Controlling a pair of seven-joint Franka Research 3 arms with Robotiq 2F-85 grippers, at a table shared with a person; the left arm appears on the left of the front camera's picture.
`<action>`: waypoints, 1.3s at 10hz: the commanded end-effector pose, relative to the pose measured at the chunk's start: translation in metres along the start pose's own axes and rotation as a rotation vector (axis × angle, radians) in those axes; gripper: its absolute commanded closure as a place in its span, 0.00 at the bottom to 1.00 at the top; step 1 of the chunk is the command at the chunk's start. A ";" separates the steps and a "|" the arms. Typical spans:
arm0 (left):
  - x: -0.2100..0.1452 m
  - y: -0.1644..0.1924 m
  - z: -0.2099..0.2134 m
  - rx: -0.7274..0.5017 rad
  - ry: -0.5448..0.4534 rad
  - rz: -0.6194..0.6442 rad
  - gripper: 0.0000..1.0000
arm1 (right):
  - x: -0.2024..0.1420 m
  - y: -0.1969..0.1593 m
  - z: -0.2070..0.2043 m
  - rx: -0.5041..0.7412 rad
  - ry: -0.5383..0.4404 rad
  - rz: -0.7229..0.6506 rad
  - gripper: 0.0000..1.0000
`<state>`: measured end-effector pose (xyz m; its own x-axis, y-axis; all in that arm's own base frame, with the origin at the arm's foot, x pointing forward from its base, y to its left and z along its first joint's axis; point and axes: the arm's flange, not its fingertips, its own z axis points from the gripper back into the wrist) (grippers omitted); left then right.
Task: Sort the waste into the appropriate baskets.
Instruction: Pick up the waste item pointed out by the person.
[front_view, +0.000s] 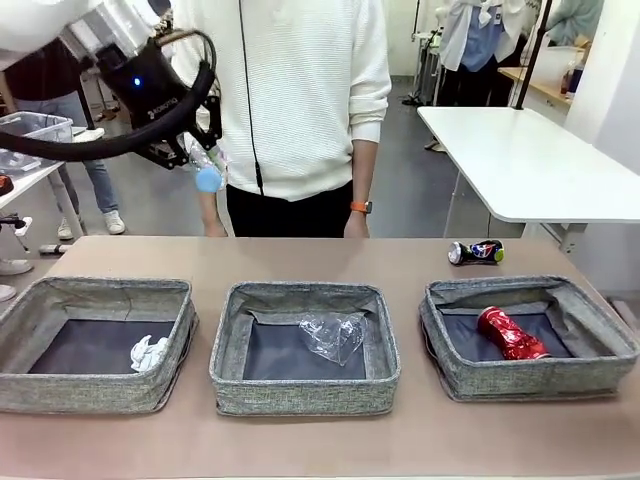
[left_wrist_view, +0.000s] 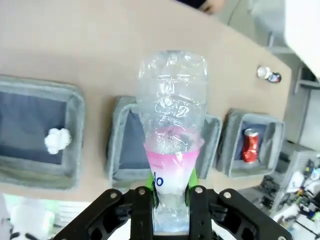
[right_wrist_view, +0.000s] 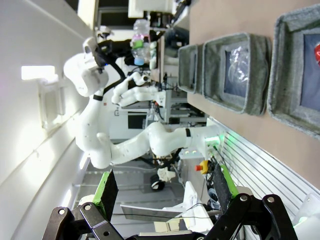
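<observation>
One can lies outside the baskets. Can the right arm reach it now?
Probably yes: the right gripper is open and empty, and the blue can lies uncovered on the table behind the right basket.

Three baskets (front_view: 90, 390) (front_view: 300, 396) (front_view: 530, 378), two crushed cans (front_view: 510, 335) (front_view: 476, 252), one bottle (left_wrist_view: 172, 125), one cup (front_view: 335, 335), one paper ball (front_view: 150, 353).

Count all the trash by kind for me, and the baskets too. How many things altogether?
2 cans: red can, dark-blue can
1 plastic bottle
1 plastic cup
1 paper ball
3 baskets: left basket, middle basket, right basket
Total: 8 things
</observation>
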<state>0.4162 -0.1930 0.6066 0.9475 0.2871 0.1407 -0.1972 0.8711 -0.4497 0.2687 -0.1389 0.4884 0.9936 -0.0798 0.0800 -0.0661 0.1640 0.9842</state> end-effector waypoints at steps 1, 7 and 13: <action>0.023 0.009 0.009 0.061 0.077 -0.033 1.00 | 0.001 0.002 -0.002 0.009 -0.010 0.012 0.00; 0.028 -0.044 -0.006 0.128 -0.194 0.352 0.77 | 0.001 0.002 -0.002 0.009 -0.010 0.012 0.00; -0.063 -0.164 0.106 0.210 -0.262 0.454 0.77 | 0.001 0.002 -0.002 0.009 -0.010 0.012 0.00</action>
<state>0.3402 -0.3090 0.7589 0.6605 0.7161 0.2256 -0.6319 0.6925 -0.3481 0.2689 -0.1387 0.4883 0.9937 -0.0791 0.0798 -0.0659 0.1642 0.9842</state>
